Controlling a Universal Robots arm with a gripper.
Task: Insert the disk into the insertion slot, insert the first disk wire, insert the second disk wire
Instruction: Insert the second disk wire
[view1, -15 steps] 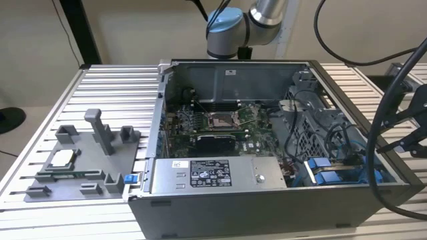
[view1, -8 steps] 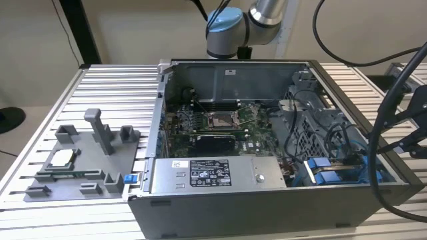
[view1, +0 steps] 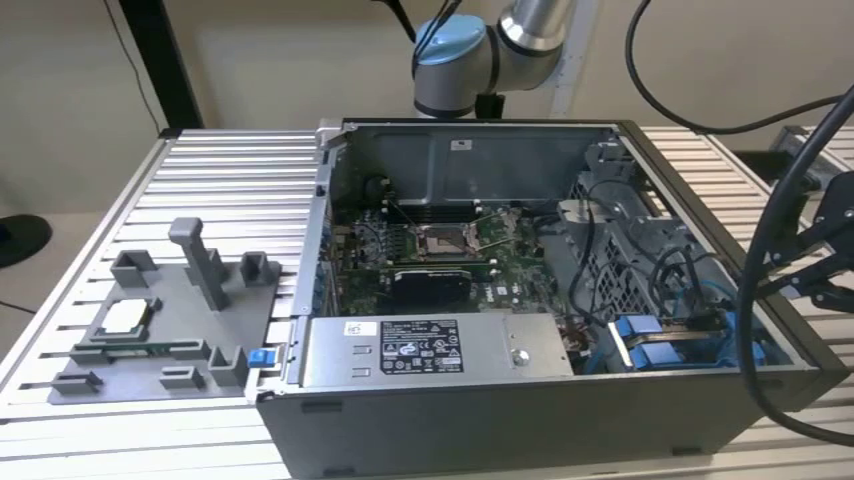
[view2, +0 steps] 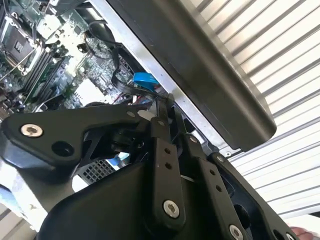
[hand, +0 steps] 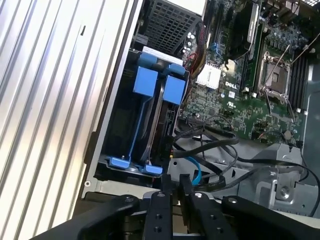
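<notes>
Closest to us sat the gripper (hand: 176, 179), its black fingers nearly together with a thin gap and nothing that we could see between them. It hung just above one end of the slot (hand: 117, 115), beside a loose blue cable (hand: 196, 172) and some black cables (hand: 220, 142).

The case (view1: 534, 430) lay open on the bench (view1: 200, 170), toward the bench edge on the exterior view's right. The slot filled the case's corner there, against the wall nearest that camera. The disk (hand: 175, 90) sat in it beside a second blue-ended carrier (hand: 147, 82). We took the disk to be the one nearer the board (hand: 235, 95), though we could not be sure.

It looked fully seated, so we judged the first step done and the wire work in hand. That work, by our reckoning, called for a fine pinch on a connector and a square line-up with the disk's end.

The disk's long axis ran along the case wall, parallel to the bench's slats. Its broad blue tab pointed toward the power supply (hand: 172, 22) and its small tab toward the gripper.
</notes>
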